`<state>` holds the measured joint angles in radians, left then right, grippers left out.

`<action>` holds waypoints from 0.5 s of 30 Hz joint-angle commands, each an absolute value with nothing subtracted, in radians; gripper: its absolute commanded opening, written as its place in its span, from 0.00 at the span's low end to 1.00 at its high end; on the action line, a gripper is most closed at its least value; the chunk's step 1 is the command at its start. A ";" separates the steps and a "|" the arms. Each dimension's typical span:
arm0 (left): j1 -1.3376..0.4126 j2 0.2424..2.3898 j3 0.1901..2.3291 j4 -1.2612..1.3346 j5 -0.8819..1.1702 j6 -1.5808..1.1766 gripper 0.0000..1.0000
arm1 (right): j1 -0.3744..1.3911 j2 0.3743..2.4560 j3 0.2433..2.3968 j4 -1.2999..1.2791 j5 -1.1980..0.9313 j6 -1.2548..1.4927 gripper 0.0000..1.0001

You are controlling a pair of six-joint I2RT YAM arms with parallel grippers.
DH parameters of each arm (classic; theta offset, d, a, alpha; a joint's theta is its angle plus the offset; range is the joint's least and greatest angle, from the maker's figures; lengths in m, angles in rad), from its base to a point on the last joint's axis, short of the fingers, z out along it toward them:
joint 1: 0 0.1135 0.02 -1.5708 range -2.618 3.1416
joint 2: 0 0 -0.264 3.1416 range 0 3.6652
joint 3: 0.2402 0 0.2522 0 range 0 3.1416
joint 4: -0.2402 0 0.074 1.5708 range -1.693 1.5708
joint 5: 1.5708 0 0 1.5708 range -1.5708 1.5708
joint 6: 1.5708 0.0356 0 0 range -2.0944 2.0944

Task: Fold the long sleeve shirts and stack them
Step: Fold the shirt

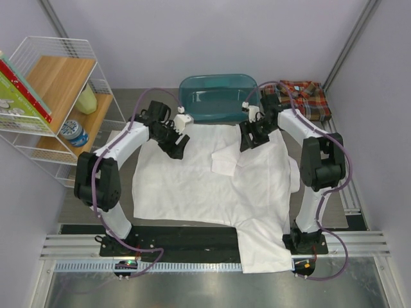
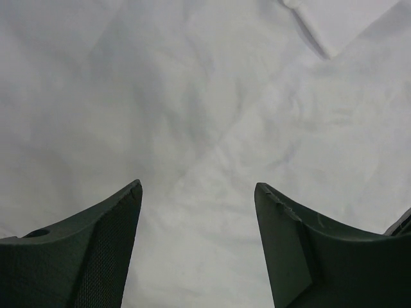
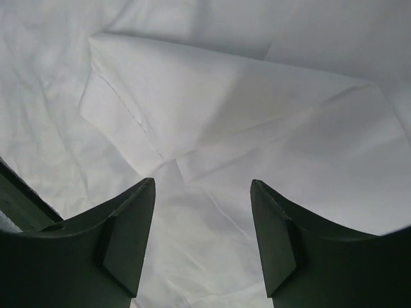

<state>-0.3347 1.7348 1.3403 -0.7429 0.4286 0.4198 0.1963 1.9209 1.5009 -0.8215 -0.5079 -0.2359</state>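
1. The white shirt (image 1: 199, 186) lies spread over the middle of the bench (image 1: 335, 215), mostly flat with soft creases.
2. One sleeve is folded inward across the body, and its cuff (image 1: 224, 164) rests near the centre. At the near right a part of the shirt hangs over the near edge of the bench.
3. The plaid shirt (image 1: 306, 96) lies folded at the far right corner, apart from the white one.
4. The left gripper (image 1: 179, 149) is over the far left part of the white shirt. In the left wrist view its fingers (image 2: 96, 244) stand wide apart with nothing between them, and only plain white cloth (image 2: 192, 96) lies below.
5. The right gripper (image 1: 248, 142) is over the far right part of the shirt, just beyond the folded sleeve. Its fingers (image 3: 122, 244) are also spread wide and hold nothing, and the folded sleeve (image 3: 225, 102) lies ahead of them.
6. Whether either gripper's fingertips touch the cloth cannot be told.
7. A teal tub (image 1: 218, 96) stands at the far edge between the two arms, just beyond the shirt.
8. A white wire shelf (image 1: 58, 96) stands to the far left, holding a yellow-green bottle (image 1: 87, 99) and a blue-and-white jar (image 1: 76, 133).
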 commanded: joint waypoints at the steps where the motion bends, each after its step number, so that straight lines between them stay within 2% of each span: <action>1: -0.296 1.715 1.377 -0.724 0.462 0.387 0.72 | 0.202 1.971 1.482 -0.718 -0.535 -0.045 0.67; 7: -0.265 1.707 1.371 -0.654 0.439 0.359 0.73 | 0.201 2.028 1.445 -0.612 -0.569 0.038 0.67; 15: -0.201 1.752 1.396 -0.551 0.420 0.362 0.73 | 0.201 2.045 1.445 -0.545 -0.693 0.130 0.60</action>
